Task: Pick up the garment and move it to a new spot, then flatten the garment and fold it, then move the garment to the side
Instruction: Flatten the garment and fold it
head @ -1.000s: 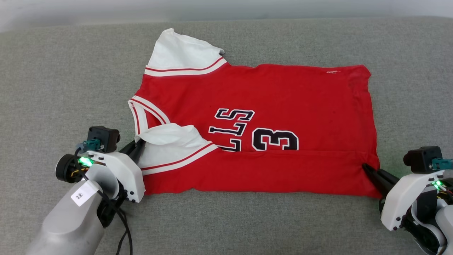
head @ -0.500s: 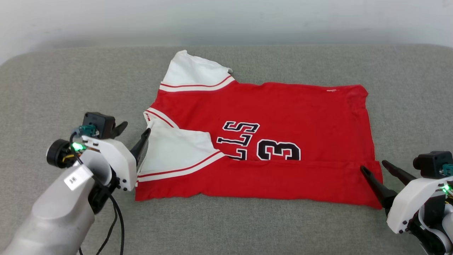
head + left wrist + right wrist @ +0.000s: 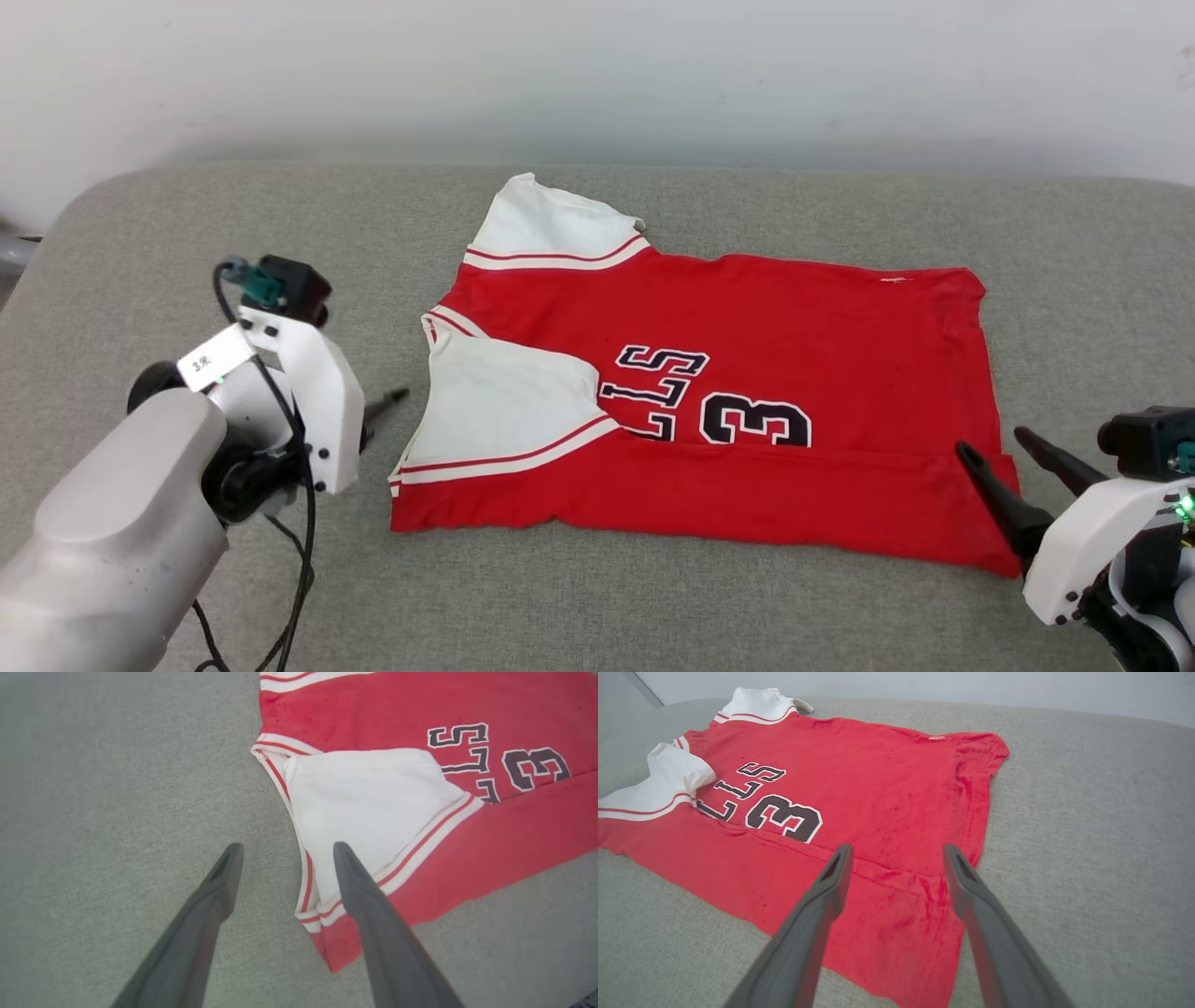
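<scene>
The left gripper [image 3: 285, 849] and right gripper [image 3: 991, 443] hang, jaws apart and empty, at either end of the garment [image 3: 766, 373], flat on the grey cushion [image 3: 653, 597]. Its near side is folded over, so one fold looks done; the far side and the move aside remain. The flap hides part of the lettering.

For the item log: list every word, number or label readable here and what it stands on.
"LLS": black letters on the garment; the rest hidden by the fold.
"3": black number beside them, cut off by the same fold.
White tag on the left arm: seems to start "3", the rest too small.
Small white mark near the garment's hem: unreadable.
</scene>
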{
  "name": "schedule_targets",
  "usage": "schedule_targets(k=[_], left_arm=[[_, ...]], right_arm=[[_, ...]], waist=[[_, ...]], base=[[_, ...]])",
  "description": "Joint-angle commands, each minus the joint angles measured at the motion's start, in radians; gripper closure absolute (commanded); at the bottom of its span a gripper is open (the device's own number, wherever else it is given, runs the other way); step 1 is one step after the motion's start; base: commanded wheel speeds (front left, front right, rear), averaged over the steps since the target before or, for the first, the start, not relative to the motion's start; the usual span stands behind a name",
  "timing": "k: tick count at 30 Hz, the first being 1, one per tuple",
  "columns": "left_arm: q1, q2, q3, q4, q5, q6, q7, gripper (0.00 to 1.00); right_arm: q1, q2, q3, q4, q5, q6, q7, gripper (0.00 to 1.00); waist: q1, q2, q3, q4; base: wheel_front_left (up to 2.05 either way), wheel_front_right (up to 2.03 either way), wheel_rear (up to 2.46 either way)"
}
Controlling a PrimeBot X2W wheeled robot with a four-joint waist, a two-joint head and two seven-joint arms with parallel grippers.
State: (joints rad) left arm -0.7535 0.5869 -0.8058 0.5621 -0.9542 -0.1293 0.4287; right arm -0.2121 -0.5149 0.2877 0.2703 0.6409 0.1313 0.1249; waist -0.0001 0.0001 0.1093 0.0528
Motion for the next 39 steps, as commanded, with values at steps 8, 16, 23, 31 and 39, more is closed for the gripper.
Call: schedule_targets(k=[8,16,23,31,39], left_arm=[[0.036,0.015,-0.099,0.015,-0.077,0.0,0.27,0.0],[0.065,-0.017,-0.122,0.098,-0.067,0.002,0.244,0.0],[0.112,-0.049,-0.169,0.126,-0.103,0.0,0.242,0.91],[0.075,0.008,-0.178,0.048,-0.121,-0.001,0.159,1.0],[0.048,0.063,-0.18,-0.052,-0.114,0.0,0.093,1.0]], right_arm=[[-0.003,0.035,-0.01,-0.039,-0.025,-0.001,0.029,0.0],[-0.012,0.044,-0.001,-0.041,-0.027,-0.001,0.03,0.0],[-0.02,0.028,-0.001,-0.042,-0.021,-0.001,0.036,0.0],[-0.046,-0.045,-0.01,-0.083,-0.035,-0.001,0.079,0.0],[-0.08,-0.179,0.029,-0.152,0.038,-0.001,0.306,0.0]], waist=[[0.0001,-0.0001,0.024,-0.046],[0.0001,-0.0001,0.052,-0.068],[0.0001,-0.0001,0.052,-0.074],[0.0001,-0.0001,0.017,-0.056],[0.0001,-0.0001,-0.006,-0.035]], base=[[0.0,0.0,0.0],[0.0,0.0,0.0],[0.0,0.0,0.0],[0.0,0.0,0.0],[0.0,0.0,0.0]])
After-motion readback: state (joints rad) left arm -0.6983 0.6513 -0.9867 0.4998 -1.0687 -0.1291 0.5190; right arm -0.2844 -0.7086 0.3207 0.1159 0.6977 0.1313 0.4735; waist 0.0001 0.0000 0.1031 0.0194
